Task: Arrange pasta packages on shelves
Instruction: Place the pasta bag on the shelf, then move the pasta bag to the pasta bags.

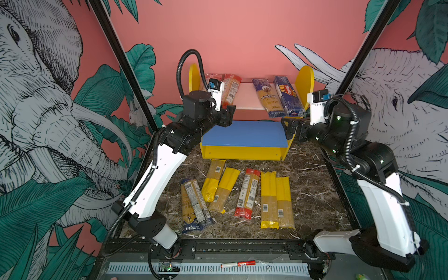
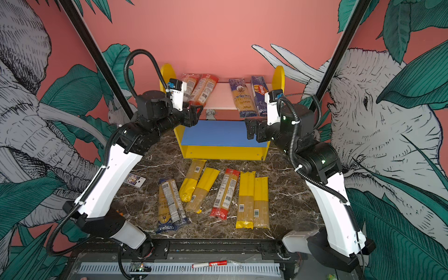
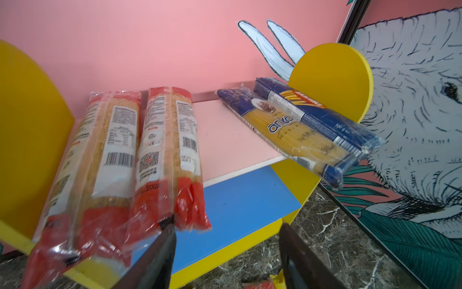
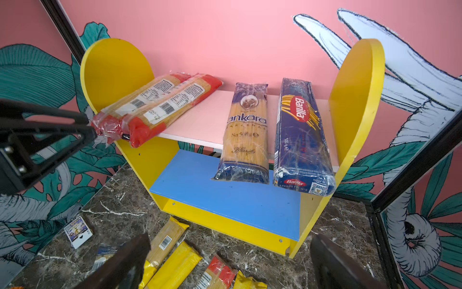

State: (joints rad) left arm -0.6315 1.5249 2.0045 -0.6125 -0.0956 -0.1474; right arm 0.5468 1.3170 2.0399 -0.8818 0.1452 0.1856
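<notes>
Four pasta packs (image 1: 268, 97) are laid on the shelf unit's (image 1: 244, 153) upper board (image 1: 244, 97), two at each end. The other packs (image 1: 249, 194) are lined up on the table (image 1: 315, 194) in front, and a marker pen (image 1: 238, 263) is parked nearer still.

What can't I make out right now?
- Leftmost red pack: top views, left arm covers most of it.
- Red packs' near ends: left wrist view, blurred; contact with left pincer unclear.
- Table packs' labels: top views, too small to read.

We are in a staged robot lab cell: elephant-mural panels (image 1: 36, 109), black frame posts (image 1: 115, 48), marble-look table (image 1: 310, 194).
</notes>
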